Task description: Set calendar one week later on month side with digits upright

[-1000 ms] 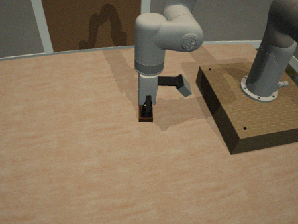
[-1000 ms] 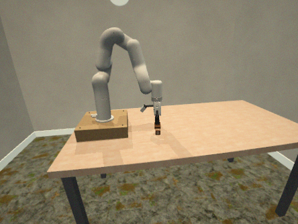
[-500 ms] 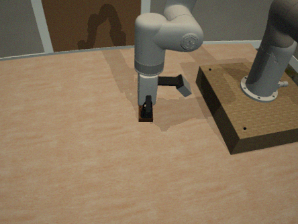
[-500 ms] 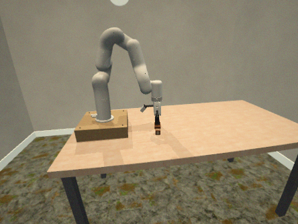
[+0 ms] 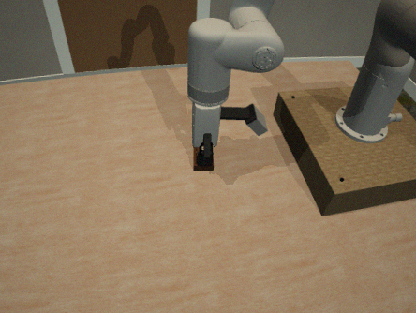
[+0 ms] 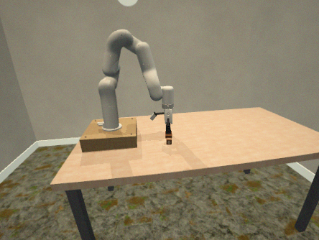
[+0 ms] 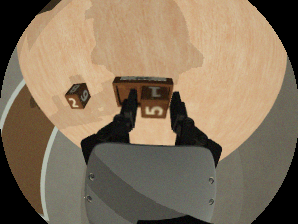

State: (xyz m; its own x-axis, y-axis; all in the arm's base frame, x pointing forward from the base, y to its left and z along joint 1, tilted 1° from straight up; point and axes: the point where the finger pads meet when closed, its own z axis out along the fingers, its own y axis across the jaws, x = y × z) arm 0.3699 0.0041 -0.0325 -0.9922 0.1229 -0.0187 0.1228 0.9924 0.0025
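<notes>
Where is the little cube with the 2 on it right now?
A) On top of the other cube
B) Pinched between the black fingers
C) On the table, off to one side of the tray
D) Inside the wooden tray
C: in the wrist view the cube with the 2 sits on the table, apart from the tray.

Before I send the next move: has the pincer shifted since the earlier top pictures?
No visible shift: the pincer sits at the same spot relative to the wooden base block.
</notes>
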